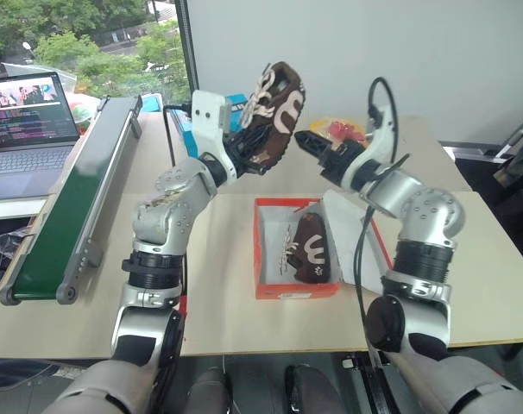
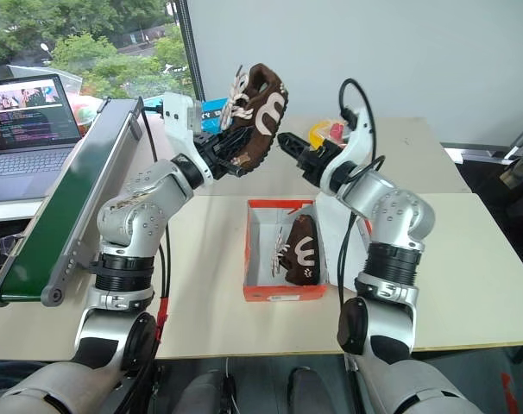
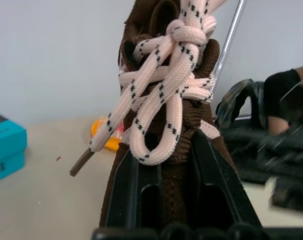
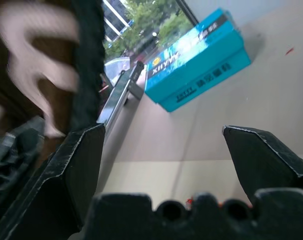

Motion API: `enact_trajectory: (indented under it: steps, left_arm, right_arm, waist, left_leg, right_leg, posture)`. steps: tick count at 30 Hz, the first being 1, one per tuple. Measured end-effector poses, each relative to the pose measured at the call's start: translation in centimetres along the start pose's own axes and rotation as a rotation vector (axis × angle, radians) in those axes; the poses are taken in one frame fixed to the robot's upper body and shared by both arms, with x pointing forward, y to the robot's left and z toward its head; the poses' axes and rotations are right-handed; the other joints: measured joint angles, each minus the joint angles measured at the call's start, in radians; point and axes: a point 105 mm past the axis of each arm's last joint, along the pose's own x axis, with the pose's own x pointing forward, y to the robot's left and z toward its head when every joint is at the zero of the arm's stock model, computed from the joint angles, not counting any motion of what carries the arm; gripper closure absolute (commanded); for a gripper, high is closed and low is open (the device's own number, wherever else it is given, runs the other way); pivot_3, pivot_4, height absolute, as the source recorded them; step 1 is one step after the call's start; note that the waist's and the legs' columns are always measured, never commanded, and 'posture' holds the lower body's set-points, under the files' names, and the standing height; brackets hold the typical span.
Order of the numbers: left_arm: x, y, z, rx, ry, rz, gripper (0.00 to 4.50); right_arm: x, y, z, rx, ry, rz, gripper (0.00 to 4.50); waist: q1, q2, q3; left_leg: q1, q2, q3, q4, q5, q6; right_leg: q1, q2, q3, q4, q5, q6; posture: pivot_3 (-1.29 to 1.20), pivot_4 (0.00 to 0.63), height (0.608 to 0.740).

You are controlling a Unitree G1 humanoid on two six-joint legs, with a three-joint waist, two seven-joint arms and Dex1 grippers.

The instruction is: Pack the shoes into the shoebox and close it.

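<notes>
Left claw (image 1: 248,151), raised above the table (image 1: 494,259), is clenched on one brown shoe (image 1: 274,108); its two black fingers (image 3: 136,195) press the shoe between them just under the laces (image 3: 161,95), which hang in a knot and loops over the fingers. From this claw the shoe rises up and away, tilted with its heel high and the cream side mark facing the camera. Right claw (image 1: 306,142) hangs just beside the held shoe, on the side away from the left claw, at about the same height; its jaws stand spread wide with nothing between them, and one finger (image 4: 76,170) lies close to the shoe without a visible touch. Below and between the two claws, the orange-red shoebox (image 1: 270,289) sits open on the table. Inside it, the second shoe (image 1: 311,250) lies against the wall nearer the right arm, and the white floor on the other side is bare. Its lid (image 1: 352,233) lies back flat beneath the right arm. Beyond the left claw, a blue carton (image 4: 199,60) with white lettering rests on the table. Farther out past the left arm stand a green conveyor belt (image 1: 72,198) and an open laptop (image 1: 28,129). Beyond the right claw lies a yellow and red object (image 1: 339,129), too hidden to identify.
</notes>
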Motion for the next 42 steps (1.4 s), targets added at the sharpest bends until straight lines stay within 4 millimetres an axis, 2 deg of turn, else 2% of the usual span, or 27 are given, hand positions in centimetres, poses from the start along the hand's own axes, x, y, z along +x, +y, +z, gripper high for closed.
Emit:
enact_trajectory:
  steps: [4,6,11,16,26,32,35,42]
  left_arm:
    - [-0.7,2.8,-0.6,0.019,0.024,0.072,4.1]
    - [-0.7,3.0,-0.7,0.013,0.025,0.077,4.1]
    - [0.1,1.6,-1.1,-0.009,0.013,0.038,4.1]
    - [0.7,0.3,-1.2,-0.027,0.002,0.009,4.1]
    - [1.5,-3.3,-0.7,-0.062,-0.015,-0.071,4.1]
    - [1.1,-3.4,-1.1,-0.068,0.007,-0.059,4.1]
    - [1.0,-3.3,-1.4,-0.075,0.013,-0.047,4.13]
    - [1.0,-3.0,-1.6,-0.093,0.023,-0.028,4.13]
  right_arm:
    - [-1.1,-0.5,1.1,0.003,-0.009,-0.006,0.0]
    - [-1.2,-0.1,1.2,0.013,-0.008,0.015,0.0]
    - [-0.7,1.8,0.2,0.0,0.027,0.072,0.0]
    - [-0.3,2.1,-0.3,-0.006,0.046,0.075,0.0]
    - [-0.1,1.2,-0.1,0.006,0.037,0.056,0.0]
    - [0.3,0.7,0.3,0.032,-0.002,0.049,0.0]
    - [0.5,0.6,0.1,0.05,-0.007,0.051,0.65]
    - [1.0,1.6,0.0,0.064,-0.009,0.09,3.15]
  waist:
    - [-0.002,0.0,0.0]
    - [-0.001,0.001,0.0]
    - [0.0,0.001,0.0]
    - [0.0,0.001,0.0]
    - [0.001,0.001,0.0]
    - [-0.002,0.001,0.0]
    - [0.0,0.001,0.001]
    - [0.0,0.001,0.001]
  left_leg:
    - [0.0,0.0,0.0,0.0,0.0,0.0]
    - [0.0,0.0,0.0,0.0,0.0,0.0]
    - [0.0,0.0,0.0,0.0,0.0,0.0]
    - [-0.001,0.0,0.0,0.0,0.0,0.0]
    - [-0.001,0.0,-0.001,0.0,0.0,0.0]
    - [0.0,0.0,-0.001,0.0,0.0,0.0]
    - [0.0,0.0,-0.001,0.0,0.0,0.0]
    - [-0.001,0.0,-0.001,0.0,0.0,0.0]
  right_leg:
    - [0.0,0.0,0.0,-0.001,0.0,0.0]
    - [0.0,0.0,0.0,0.0,0.0,0.0]
    - [0.0,0.0,0.0,0.0,0.0,0.0]
    - [0.0,0.0,0.0,-0.001,0.0,0.0]
    - [0.0,0.0,0.0,-0.001,0.0,0.0]
    - [-0.001,0.0,0.001,0.0,0.0,0.0]
    - [-0.001,0.0,0.001,0.0,0.0,0.0]
    - [-0.001,0.0,0.001,0.0,0.0,0.0]
  posture:
    - [0.0,0.15,0.74]
    - [0.0,0.15,0.74]
    - [0.0,0.15,0.74]
    - [0.0,0.15,0.74]
    - [0.0,0.15,0.74]
    - [0.0,0.15,0.74]
    - [0.0,0.15,0.74]
    - [0.0,0.15,0.74]
